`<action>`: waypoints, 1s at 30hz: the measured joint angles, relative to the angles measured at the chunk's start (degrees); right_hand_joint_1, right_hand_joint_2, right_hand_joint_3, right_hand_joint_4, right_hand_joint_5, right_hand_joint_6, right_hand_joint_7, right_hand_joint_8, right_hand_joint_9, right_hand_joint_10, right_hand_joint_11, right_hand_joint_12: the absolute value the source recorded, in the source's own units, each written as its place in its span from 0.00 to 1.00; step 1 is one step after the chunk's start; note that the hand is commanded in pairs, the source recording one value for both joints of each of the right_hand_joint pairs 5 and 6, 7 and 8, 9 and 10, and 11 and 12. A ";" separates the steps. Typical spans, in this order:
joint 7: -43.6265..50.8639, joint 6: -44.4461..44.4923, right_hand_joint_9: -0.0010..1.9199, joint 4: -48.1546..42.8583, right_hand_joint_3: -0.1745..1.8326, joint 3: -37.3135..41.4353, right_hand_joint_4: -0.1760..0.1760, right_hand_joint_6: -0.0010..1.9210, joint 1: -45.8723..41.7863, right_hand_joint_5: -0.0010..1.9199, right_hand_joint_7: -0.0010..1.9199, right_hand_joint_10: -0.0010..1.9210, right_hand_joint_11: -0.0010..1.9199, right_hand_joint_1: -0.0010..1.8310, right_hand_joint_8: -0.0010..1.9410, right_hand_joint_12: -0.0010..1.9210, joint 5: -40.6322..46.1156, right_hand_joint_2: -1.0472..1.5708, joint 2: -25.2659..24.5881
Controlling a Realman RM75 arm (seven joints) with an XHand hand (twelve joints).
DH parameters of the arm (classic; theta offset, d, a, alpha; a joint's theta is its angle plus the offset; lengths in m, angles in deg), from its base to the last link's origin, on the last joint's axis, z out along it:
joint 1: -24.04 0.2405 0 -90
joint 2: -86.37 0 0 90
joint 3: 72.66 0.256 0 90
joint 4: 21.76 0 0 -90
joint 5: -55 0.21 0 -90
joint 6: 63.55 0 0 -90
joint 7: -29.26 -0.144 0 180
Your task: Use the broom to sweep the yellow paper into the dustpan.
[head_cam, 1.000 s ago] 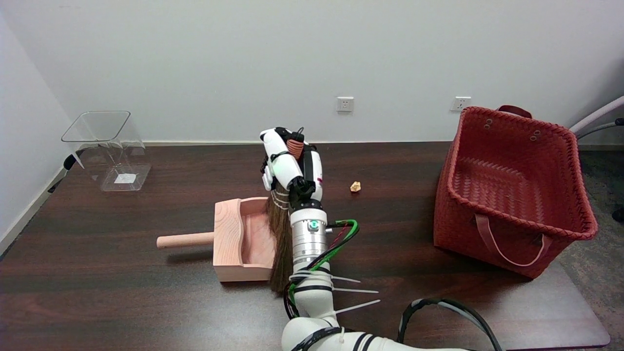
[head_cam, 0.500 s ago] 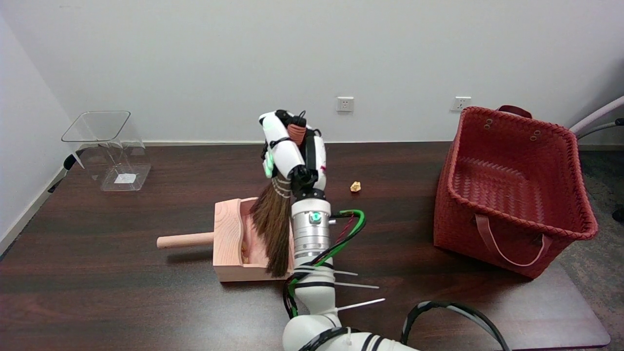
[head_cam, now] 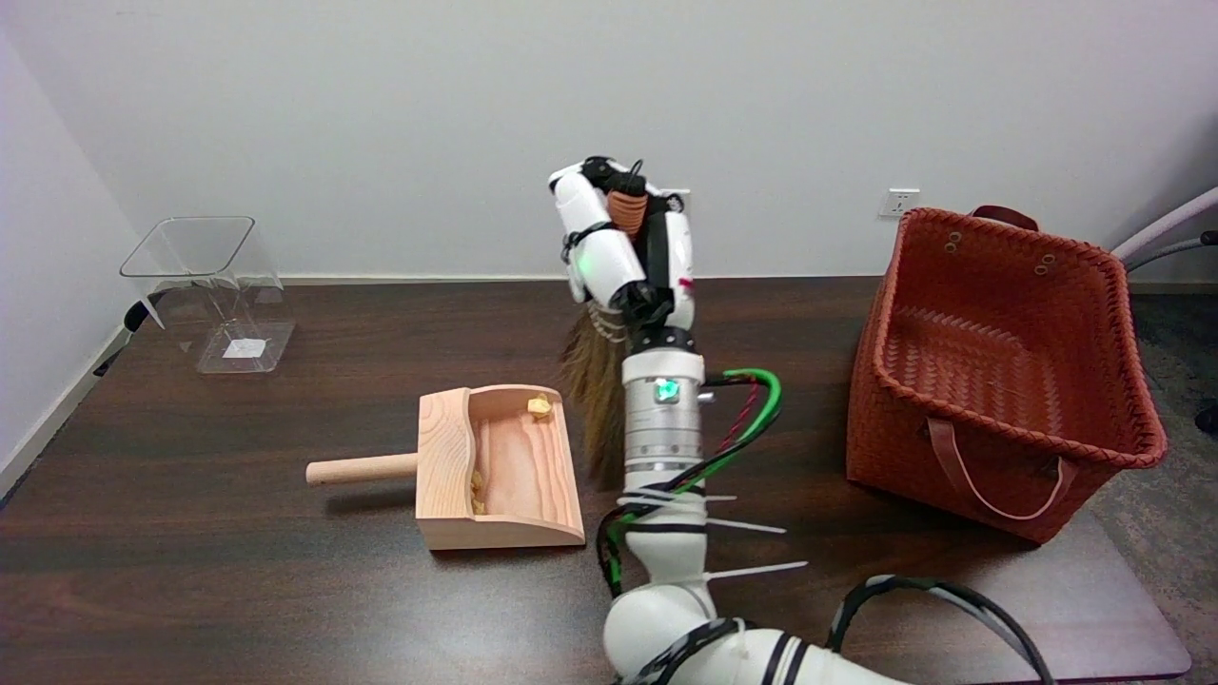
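yellow paper in dustpan, lower left of hand apparently gripping broom.

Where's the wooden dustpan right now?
In the head view, the wooden dustpan sits on the dark table left of centre, handle pointing left, just left of the broom held by the right hand.

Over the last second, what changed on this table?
The right hand, holding the broom, lifted up and to the right, clear of the dustpan. Yellow paper now shows inside it; the scrap seen farther right is hidden behind the arm. Dustpan, basket and clear bin stayed put.
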 measured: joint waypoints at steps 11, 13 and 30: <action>4.28 -2.36 1.00 -3.65 0.40 2.30 0.50 1.00 1.51 1.00 1.00 1.00 1.00 0.44 0.99 1.00 0.92 1.00 7.00; 4.42 -2.93 1.00 -3.64 0.41 2.79 0.50 1.00 2.06 1.00 1.00 1.00 1.00 0.44 0.99 1.00 1.43 1.00 8.31; -7.45 -7.14 1.00 7.76 0.46 6.86 0.50 1.00 6.11 1.00 1.00 1.00 1.00 0.44 0.99 1.00 4.02 1.00 17.54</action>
